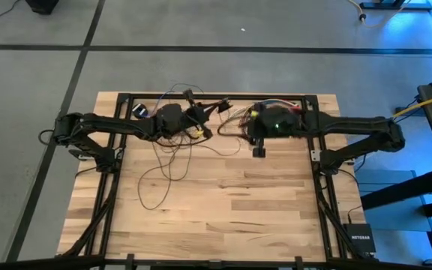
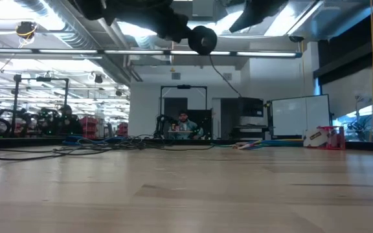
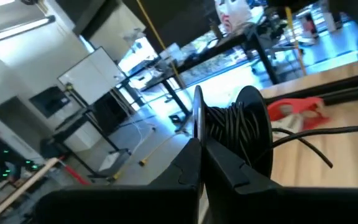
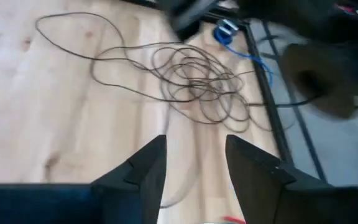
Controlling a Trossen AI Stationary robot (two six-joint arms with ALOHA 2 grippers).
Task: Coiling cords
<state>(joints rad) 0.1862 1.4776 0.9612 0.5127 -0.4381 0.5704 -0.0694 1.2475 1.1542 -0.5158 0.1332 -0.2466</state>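
A: Where is the cord lying, and what is each gripper doing?

B: The cord [image 1: 172, 161] is lying in loose loops on the table [image 1: 223, 217], between the 2 arms and toward the left arm's side. Its tangled part [image 4: 194, 81] is showing ahead of the right gripper. The wound end is sitting on a spool [image 3: 238, 134], which the left gripper [image 3: 199, 140] is clenching by its flange, fingers pressed together on it. In the low view the spool [image 2: 203, 39] is hanging well above the table. The right gripper [image 4: 194, 165] is standing released, fingers apart, with nothing between them, pointing at the tangle.

A: How should the step in hand be done well?

B: Judging from this layout, the right gripper is lining up to take a strand. Recommended practice:
1. Pick 1 free strand at the tangle's edge, not the knotted centre.
2. Close fully before pulling.
3. Keep the spool steady while feeding, so turns are laying side by side.
4. Watch for loops snagging on the table frame [image 1: 201, 97].
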